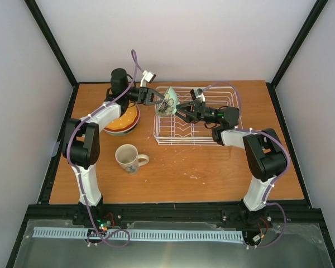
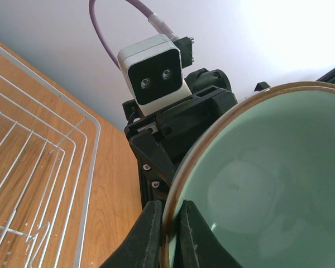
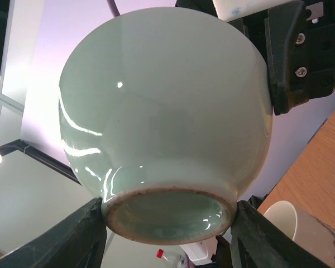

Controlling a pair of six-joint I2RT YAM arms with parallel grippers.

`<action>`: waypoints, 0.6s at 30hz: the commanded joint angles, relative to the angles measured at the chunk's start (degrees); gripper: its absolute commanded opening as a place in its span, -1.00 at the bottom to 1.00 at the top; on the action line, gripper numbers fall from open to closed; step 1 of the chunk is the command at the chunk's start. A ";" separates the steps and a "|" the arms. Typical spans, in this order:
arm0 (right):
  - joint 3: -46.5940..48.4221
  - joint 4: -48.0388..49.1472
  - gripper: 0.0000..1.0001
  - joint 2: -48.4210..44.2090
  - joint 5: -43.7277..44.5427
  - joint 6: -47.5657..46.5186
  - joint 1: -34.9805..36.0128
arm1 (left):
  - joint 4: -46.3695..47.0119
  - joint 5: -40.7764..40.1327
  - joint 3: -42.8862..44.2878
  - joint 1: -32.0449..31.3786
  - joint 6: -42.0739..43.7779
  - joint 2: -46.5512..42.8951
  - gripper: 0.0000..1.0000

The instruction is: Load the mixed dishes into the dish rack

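- Hanging in mid-air over the 9 o'clock end of the rack [image 1: 206, 132], the bowl [image 3: 167, 100] lies on its side between the two arms and rests on no wire.
- The left gripper [image 2: 170, 234] is clenched on the bowl's rim, with one finger inside the lip and one outside.
- The right gripper [image 3: 170, 237] has its fingers pressed against both sides of the foot ring, so it appears to be clasping the base.
- The bowl looks like glazed ceramic: stiff, fairly light, glossy, and likely slippery. I judge that it would chip or crack if knocked against the wires.
- The rim pinch is thin and could let the bowl swivel. The unglazed foot ring probably offers more friction and the steadier hold.
- The mug [image 1: 129, 157] stands upright on the table at 7 o'clock from the rack. Its handle or lip would be the natural place to take it.
- The stacked plates [image 1: 125, 121] sit at 9 o'clock from the rack, partly under the left arm. An edge grip suits them.
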 commanded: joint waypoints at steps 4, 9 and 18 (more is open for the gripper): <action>1.65 10.34 -0.26 -1.51 -0.30 1.23 1.37 | -0.58 -4.17 2.28 -0.48 2.81 0.32 -0.99; 2.25 10.30 -0.58 -0.94 -0.22 1.56 1.34 | -2.88 -4.46 2.41 -0.48 4.58 0.26 -0.99; 2.31 10.26 -0.94 -0.56 0.19 1.68 1.32 | -7.18 -4.91 3.75 -0.48 7.39 0.83 -0.94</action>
